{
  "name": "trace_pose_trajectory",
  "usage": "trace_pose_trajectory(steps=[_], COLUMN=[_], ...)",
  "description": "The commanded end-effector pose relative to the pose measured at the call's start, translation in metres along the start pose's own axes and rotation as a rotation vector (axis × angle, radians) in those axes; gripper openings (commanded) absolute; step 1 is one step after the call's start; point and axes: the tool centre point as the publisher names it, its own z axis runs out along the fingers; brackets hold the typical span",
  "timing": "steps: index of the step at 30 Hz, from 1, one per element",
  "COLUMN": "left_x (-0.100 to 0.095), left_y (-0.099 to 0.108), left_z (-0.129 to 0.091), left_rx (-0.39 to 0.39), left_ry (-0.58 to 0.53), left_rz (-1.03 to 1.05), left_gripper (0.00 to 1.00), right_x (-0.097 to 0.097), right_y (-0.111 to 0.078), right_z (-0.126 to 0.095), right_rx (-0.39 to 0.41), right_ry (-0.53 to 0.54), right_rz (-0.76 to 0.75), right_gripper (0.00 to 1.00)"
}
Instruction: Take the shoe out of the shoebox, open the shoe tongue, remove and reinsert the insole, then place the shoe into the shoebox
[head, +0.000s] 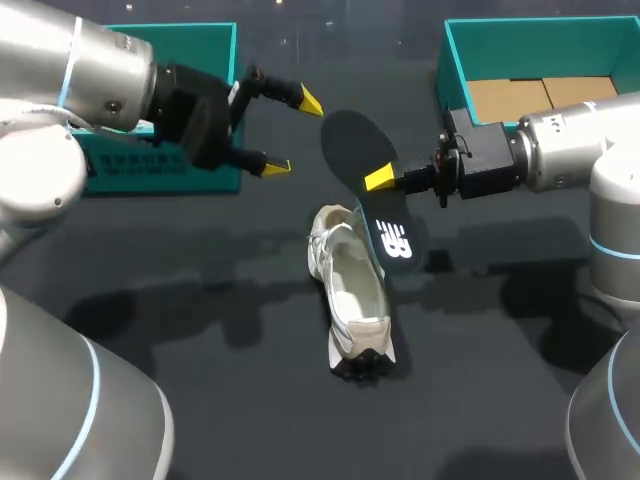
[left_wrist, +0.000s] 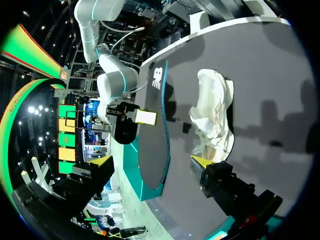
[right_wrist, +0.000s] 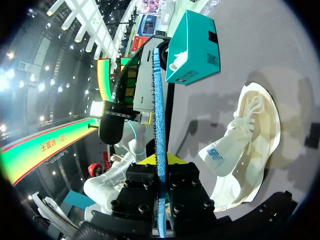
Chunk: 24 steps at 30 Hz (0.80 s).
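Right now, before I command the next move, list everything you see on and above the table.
shoe: one, white, mid-table, opening facing up
insole: one, dark, held above the shoe
shoebox: one, teal with brown card inside, far right corner
second box: one, teal, far left corner
table: one, black, under everything
left end effector: one, yellow-tipped, open and empty, above the table beside the second box
right end effector: one, yellow-tipped, shut on the insole's edge
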Motion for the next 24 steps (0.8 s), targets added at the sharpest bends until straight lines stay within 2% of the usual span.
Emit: trace_pose_trajectory(steps=[1, 2, 4, 5, 6, 7, 16, 24], left_x=[0.006, 0.008, 0.013, 0.016, 0.017, 0.018, 0.018, 0.017], left_y=[-0.006, -0.006, -0.009, -0.010, -0.012, -0.014, -0.014, -0.022], left_z=[-0.002, 0.003, 0.011, 0.014, 0.017, 0.016, 0.016, 0.034], left_rx=[-0.009, -0.026, -0.011, -0.037, -0.059, -0.033, -0.033, -0.044], left_ry=[-0.292, -0.288, -0.305, -0.323, -0.351, -0.415, -0.415, -0.420], left_rz=[0.003, -0.005, -0.016, 0.001, 0.039, 0.058, 0.058, 0.031], left_gripper=[1.00, 1.00, 1.00, 1.00, 1.00, 1.00, 1.00, 1.00], right_x=[0.000, 0.000, 0.000, 0.000, 0.000, 0.000, 0.000, 0.000], right_y=[-0.001, -0.001, -0.001, -0.001, -0.001, -0.001, -0.001, 0.000], right_z=[0.001, 0.001, 0.001, 0.001, 0.001, 0.001, 0.001, 0.002], right_rx=[-0.002, -0.002, -0.002, -0.002, -0.002, -0.002, -0.002, -0.004], right_ry=[-0.002, -0.002, -0.002, -0.002, -0.002, -0.002, -0.002, 0.005], right_rz=[0.001, 0.001, 0.001, 0.001, 0.001, 0.001, 0.001, 0.004], right_gripper=[0.00, 0.00, 0.00, 0.00, 0.00, 0.00, 0.00, 0.00])
